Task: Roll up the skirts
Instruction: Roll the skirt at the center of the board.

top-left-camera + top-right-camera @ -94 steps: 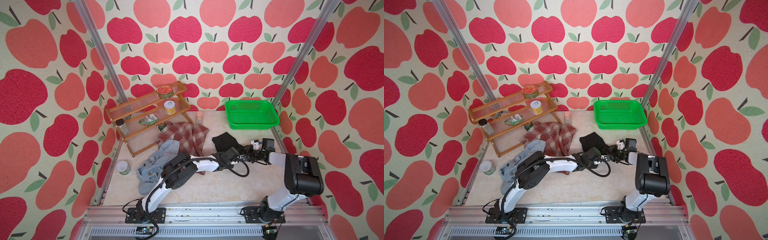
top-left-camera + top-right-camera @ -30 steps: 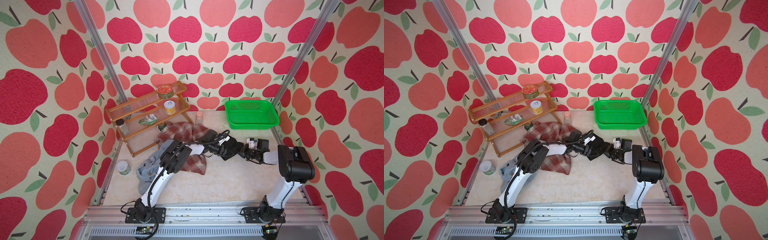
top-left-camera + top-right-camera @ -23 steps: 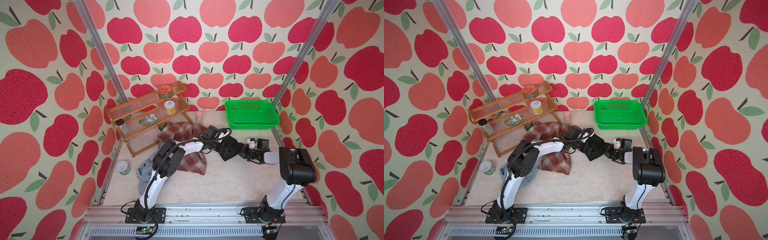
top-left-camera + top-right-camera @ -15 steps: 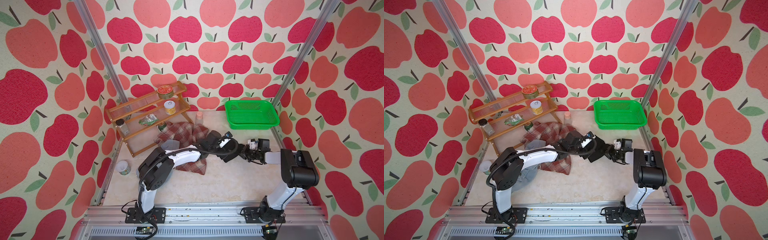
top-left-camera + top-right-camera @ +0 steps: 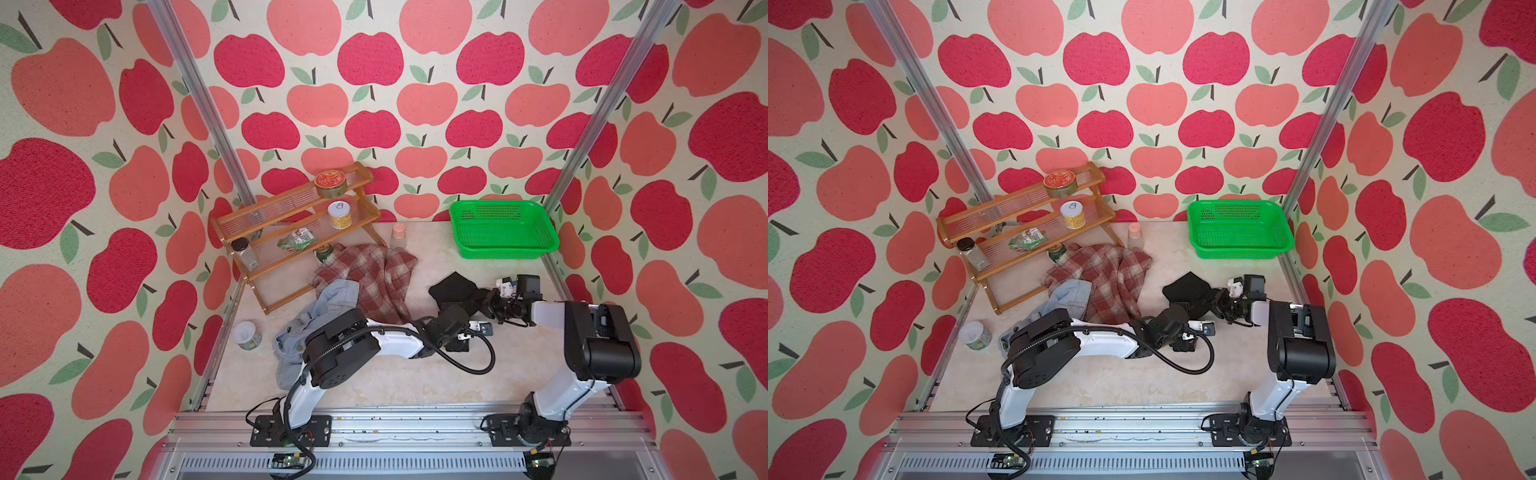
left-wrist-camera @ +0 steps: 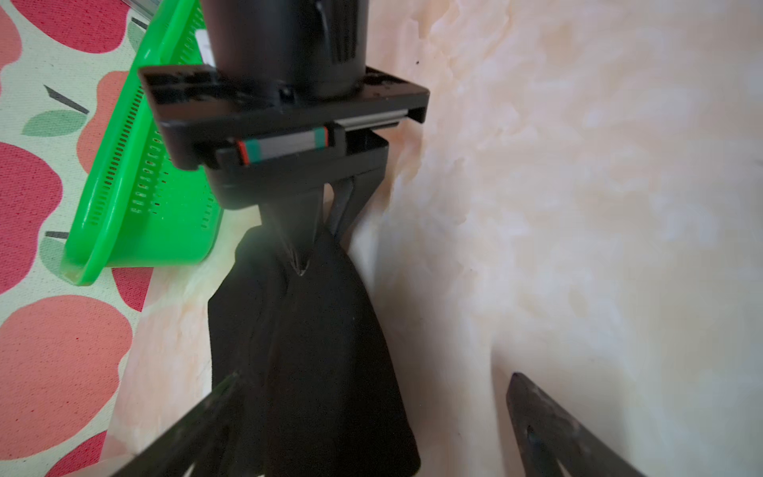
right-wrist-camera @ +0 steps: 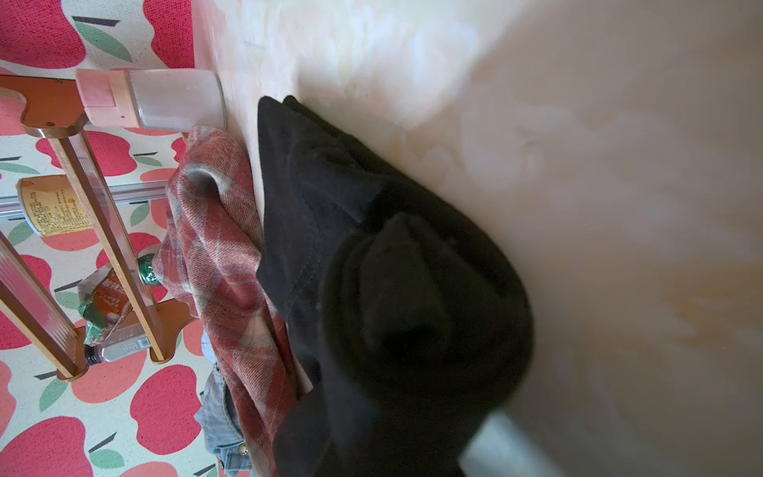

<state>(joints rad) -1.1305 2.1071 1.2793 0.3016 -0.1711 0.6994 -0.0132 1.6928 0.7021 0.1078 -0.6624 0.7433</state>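
Note:
The black skirt (image 5: 453,289) (image 5: 1185,291) lies bunched right of the middle in both top views. My right gripper (image 5: 489,301) (image 6: 303,256) is shut on its right end, and the cloth looks rolled round the jaws in the right wrist view (image 7: 371,268). My left gripper (image 5: 471,311) (image 6: 371,417) stands open at the skirt's near edge, one finger over the black cloth, the other over bare table. The plaid skirt (image 5: 374,274) (image 7: 219,256) lies spread to the left. The denim skirt (image 5: 328,303) (image 7: 223,417) lies crumpled, partly under my left arm.
A green mesh basket (image 5: 505,249) stands at the back right. A wooden rack (image 5: 291,220) with cans and a packet fills the back left. A pink-capped bottle (image 5: 398,232), a green can (image 5: 324,251) and a white-lidded jar (image 5: 246,334) stand on the table.
My left arm has swung back toward the front, and its gripper has opened wide and come off the black skirt. My right gripper has closed on the skirt.

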